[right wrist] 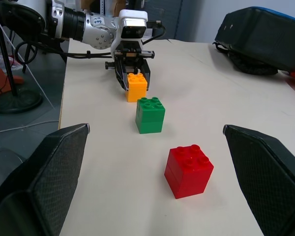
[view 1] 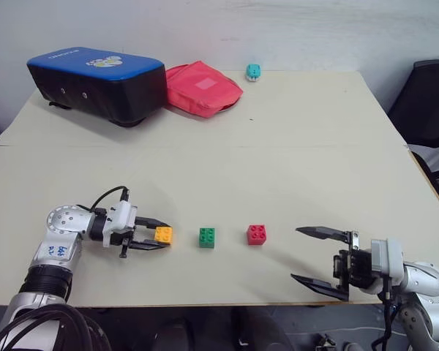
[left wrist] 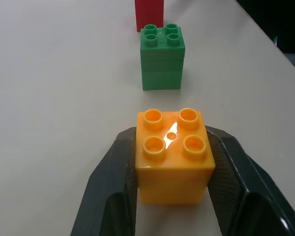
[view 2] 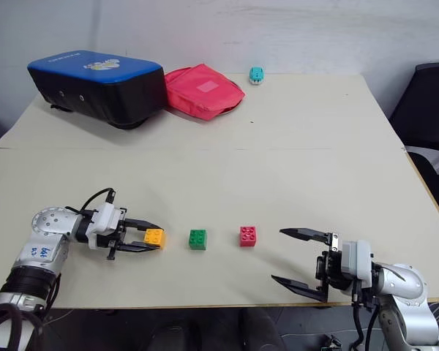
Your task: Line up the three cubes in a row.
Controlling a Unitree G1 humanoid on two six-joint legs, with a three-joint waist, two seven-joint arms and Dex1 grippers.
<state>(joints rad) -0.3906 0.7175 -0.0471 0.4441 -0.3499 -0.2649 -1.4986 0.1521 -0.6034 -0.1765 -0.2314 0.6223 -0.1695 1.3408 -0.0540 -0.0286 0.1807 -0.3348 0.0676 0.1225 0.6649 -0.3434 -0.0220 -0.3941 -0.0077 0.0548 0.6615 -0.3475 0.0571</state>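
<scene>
orange cube (view 1: 163, 234), green cube (view 1: 207, 237), red cube (view 1: 257, 234), cream table (view 1: 278, 146).

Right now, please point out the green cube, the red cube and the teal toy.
green cube (view 1: 206, 237), left eye view, studded top.
red cube (view 1: 256, 234), left eye view, studded top.
teal toy (view 1: 253, 71), left eye view, its body.

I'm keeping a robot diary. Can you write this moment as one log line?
left gripper: shut on orange cube | right gripper: open, empty | green cube, red cube: on table, in row
</scene>
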